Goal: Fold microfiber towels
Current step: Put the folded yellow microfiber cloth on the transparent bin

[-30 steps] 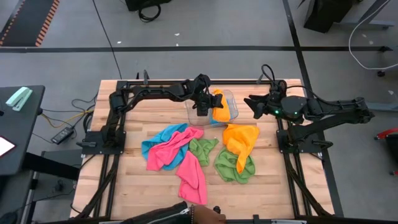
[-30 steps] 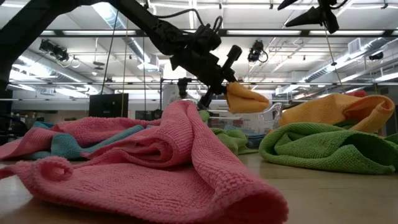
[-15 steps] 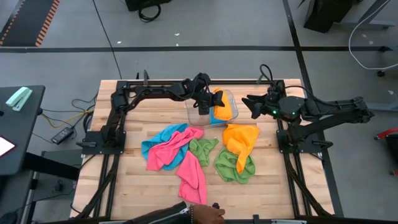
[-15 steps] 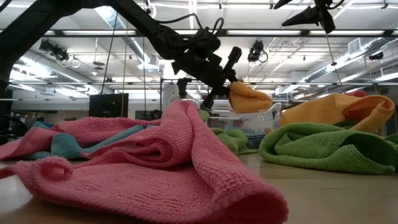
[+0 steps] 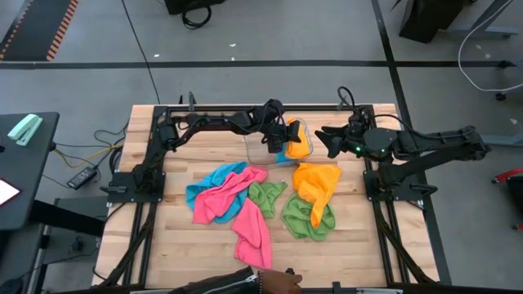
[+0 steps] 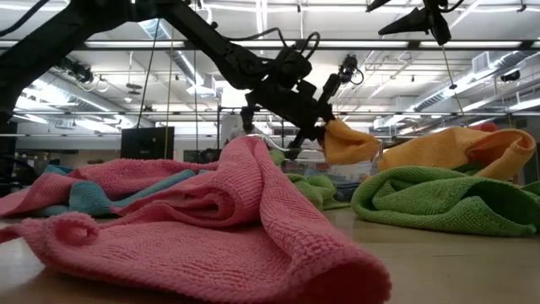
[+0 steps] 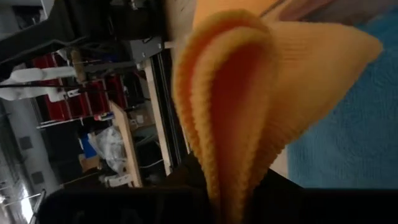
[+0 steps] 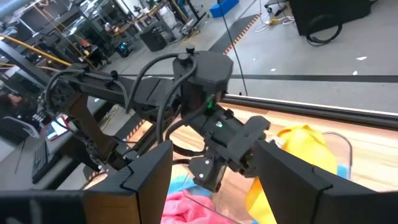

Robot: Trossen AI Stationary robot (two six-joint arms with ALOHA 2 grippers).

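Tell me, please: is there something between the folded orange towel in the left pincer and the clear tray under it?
Yes, a blue cloth, lying in the tray. The left pincer is shut on the folded orange towel, held directly over the clear tray. The right pincer waits open beside it.

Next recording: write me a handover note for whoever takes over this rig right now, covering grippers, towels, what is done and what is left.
Left gripper: shut on a folded orange microfiber towel, holding it over the clear plastic tray at the far side of the table.
Right gripper: open, empty, waiting above the table's far right.
Blue cloth shows in the tray under the orange one in the left wrist view.
On the wooden table, all crumpled: another orange towel, a green towel, a smaller green towel, pink towel, blue towel.
Left: release the held towel into the tray, then fold those five.
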